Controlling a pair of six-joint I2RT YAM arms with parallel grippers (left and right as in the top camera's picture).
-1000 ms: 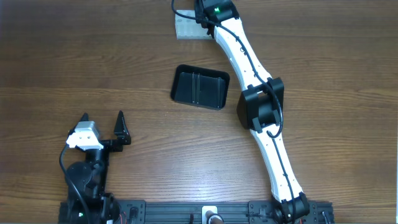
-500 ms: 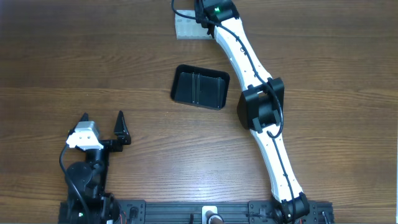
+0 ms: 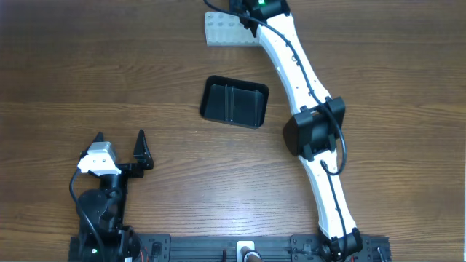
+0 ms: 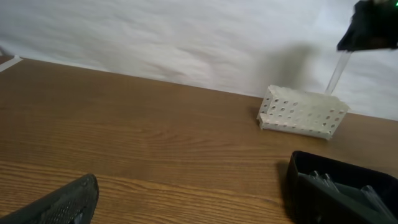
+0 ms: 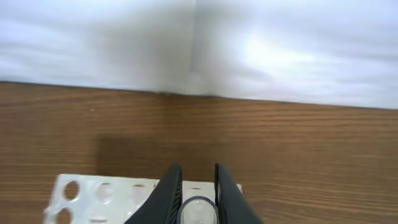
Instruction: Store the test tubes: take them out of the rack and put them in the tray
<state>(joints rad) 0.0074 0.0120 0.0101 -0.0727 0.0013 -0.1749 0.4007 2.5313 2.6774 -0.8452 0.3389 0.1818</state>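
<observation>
Right gripper (image 5: 196,168) has lifted off the rack (image 3: 218,33), jaws pinching a test tube (image 4: 334,74); tray (image 3: 234,102) next. Left gripper (image 3: 119,135) jaws wide, empty.

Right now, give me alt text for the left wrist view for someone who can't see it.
The right arm's dark claw holds a clear test tube tilted above a white perforated plastic rack, the tube's lower end at the rack's top. Nearer the camera, a black rectangular tray sits on the brown wooden table.
</observation>
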